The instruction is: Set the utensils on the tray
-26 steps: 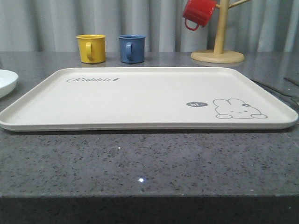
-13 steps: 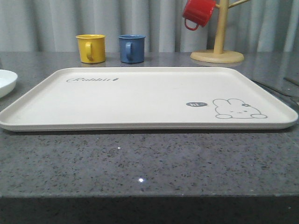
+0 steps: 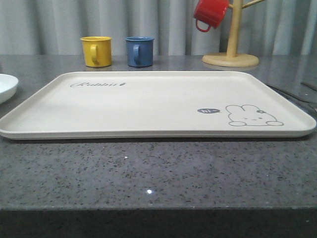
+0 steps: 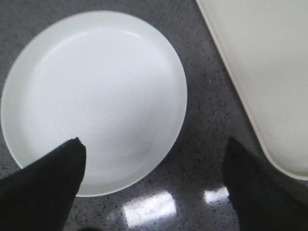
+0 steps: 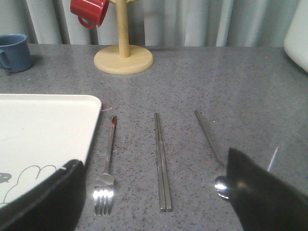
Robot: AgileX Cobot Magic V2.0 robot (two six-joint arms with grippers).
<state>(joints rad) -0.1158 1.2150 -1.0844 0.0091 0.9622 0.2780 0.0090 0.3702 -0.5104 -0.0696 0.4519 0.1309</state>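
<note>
Spreading across the whole scene, the grey speckled table carried everything else. The cream tray was the largest thing on it, lying flat and bare in the middle of the front view, with a "Rabbit" script near its far left corner and a grey rabbit drawing near its front right corner. A round white plate sat on the table just beside the tray's left edge, apart from it. At the back right stood a wooden mug stand with a red mug hanging from one peg. A yellow mug and a blue mug stood side by side behind the tray.

The left gripper hovered over the plate's edge and the bare table next to the tray, its two dark fingers spread wide with nothing between them. The right gripper hung over the table to the right of the tray, its fingers likewise wide apart and empty.

The cutlery lay on the table right of the tray, none of it on the tray: the chopsticks in the middle, pressed together as a pair; the fork nearest the tray, tines toward the robot; and the spoon farthest right, its bowl partly hidden behind a right finger.
</note>
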